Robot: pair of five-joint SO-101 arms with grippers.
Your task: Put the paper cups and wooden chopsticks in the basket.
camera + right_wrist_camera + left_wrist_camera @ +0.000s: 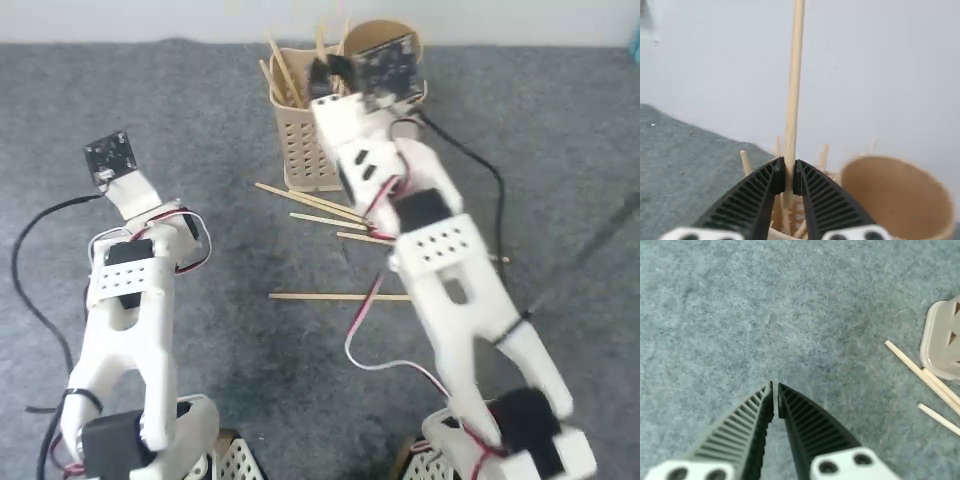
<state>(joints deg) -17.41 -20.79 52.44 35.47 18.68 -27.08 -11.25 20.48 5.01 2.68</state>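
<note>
R arm is stretched out toward the far side of the table. The right gripper is pinched narrow on one chopstick. It stands nearly upright btw the two black fingers, and its lower end runs down among the other sticks standing in the basket. The basket is a beige perforated tub, upright, close to the back wall.

A paper cup sits right next to that bundle w/ its open mouth showing. Can't tell whether it's inside the basket or just beside it, since the arm covers where they meet.

On the near side of the basket lie several loose chopsticks flat on the grey mat. A few are fanned close together just in front of the basket, partly under the R arm. One lies crosswise, apart from the rest and nearer the arm bases.

L arm sits over on its own side, well apart from the basket. The left gripper has its tips pressed together and points down at bare mat. From its wrist cam, a corner of the basket and a few of the loose sticks lie off to one side.
</note>
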